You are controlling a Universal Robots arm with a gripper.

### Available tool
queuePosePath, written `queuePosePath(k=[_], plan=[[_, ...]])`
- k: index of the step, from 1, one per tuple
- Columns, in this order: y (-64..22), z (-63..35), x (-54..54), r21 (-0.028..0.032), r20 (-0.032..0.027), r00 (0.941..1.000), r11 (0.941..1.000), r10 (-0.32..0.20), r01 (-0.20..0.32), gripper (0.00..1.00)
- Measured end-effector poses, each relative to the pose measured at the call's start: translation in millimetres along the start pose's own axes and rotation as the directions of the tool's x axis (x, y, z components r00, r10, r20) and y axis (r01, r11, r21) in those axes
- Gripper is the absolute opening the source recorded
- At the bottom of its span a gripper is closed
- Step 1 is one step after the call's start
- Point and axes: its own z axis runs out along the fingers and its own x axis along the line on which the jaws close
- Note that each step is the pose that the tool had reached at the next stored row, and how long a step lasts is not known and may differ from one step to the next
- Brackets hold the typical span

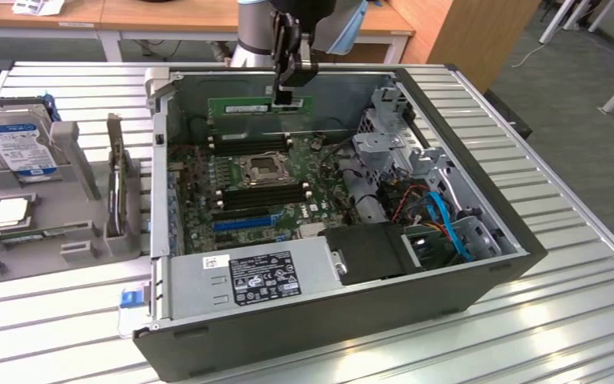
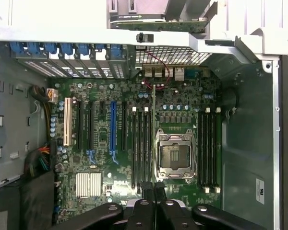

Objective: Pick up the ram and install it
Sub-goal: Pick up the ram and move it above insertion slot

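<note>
Gripper (image 1: 284,96) nearly closed, pinching ram (image 1: 243,106), holding it over open case (image 1: 392,316) at 12 o'clock end in exterior view; motherboard (image 1: 312,204) lying inside, power supply (image 1: 265,276) sitting at 6 o'clock

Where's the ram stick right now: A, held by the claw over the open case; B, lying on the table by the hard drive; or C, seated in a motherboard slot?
A: the claw is shut on the ram, hanging over the case.
</note>
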Motion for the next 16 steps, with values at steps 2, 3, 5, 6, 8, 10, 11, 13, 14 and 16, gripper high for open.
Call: queuePosePath(k=[2, 3, 5, 6, 8, 10, 11, 13, 14, 16], plan=[[-0.1, 2.8, 0.2, -0.0001, 0.0022, 1.0000, 1.0000, 0.000, 0.000, 0.12], [-0.2, 4.0, 0.2, 0.0000, 0.0029, 1.0000, 1.0000, 0.000, 0.000, 0.12], [-0.3, 5.7, 0.3, -0.0001, 0.0031, 1.0000, 1.0000, 0.000, 0.000, 0.12], [-0.3, 6.1, 0.3, -0.0001, 0.0030, 1.0000, 1.0000, 0.000, 0.000, 0.12], [-0.4, 7.4, 0.4, 0.0000, 0.0032, 1.0000, 1.0000, 0.000, 0.000, 0.12], [-0.4, 9.4, 0.5, 0.0000, 0.0036, 1.0000, 1.0000, 0.000, 0.000, 0.12], [-0.5, 10.4, 0.5, -0.0001, 0.0036, 1.0000, 1.0000, 0.000, 0.000, 0.12], [-0.6, 12.4, 0.6, -0.0001, 0.0038, 1.0000, 1.0000, 0.000, 0.000, 0.12], [-0.6, 13.4, 0.7, -0.0001, 0.0039, 1.0000, 1.0000, 0.000, 0.000, 0.12], [-0.7, 15.4, 0.8, -0.0001, 0.0039, 1.0000, 1.0000, 0.000, 0.000, 0.12]])
